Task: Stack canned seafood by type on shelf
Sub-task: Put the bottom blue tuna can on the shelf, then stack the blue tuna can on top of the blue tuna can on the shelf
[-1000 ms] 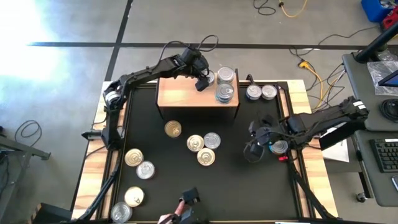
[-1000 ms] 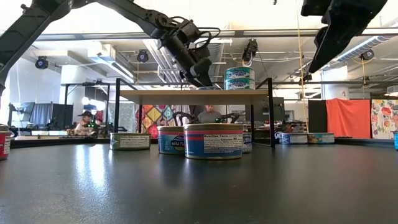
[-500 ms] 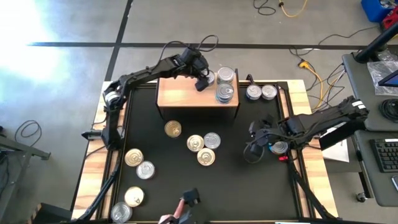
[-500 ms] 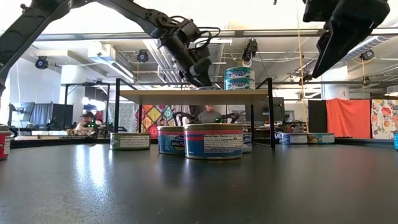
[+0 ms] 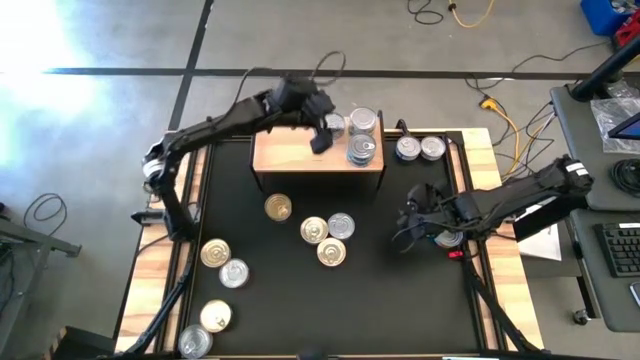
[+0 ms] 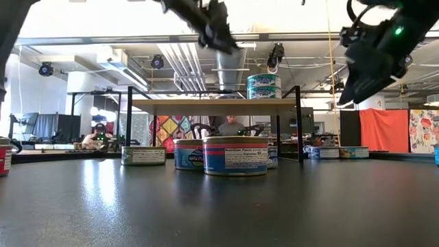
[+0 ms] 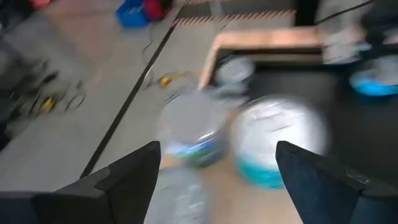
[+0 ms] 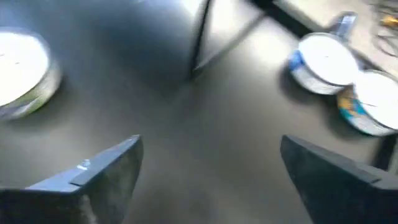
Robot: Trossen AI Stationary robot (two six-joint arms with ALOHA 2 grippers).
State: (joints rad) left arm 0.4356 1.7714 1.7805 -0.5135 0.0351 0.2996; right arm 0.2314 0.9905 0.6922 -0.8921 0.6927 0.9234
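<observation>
Left gripper (image 5: 322, 135), fingers apart, empty, above shelf (image 5: 300, 155) beside stacked cans (image 5: 363, 136), likely after placement; right gripper (image 5: 408, 226), fingers spread, empty, over table (image 5: 380, 290).

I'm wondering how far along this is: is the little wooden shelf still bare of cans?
No. In the high view the shelf already carries cans stacked at its right end.

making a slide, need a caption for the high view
Left end effector open above the shelf beside stacked cans; right end effector open over the table.
</observation>
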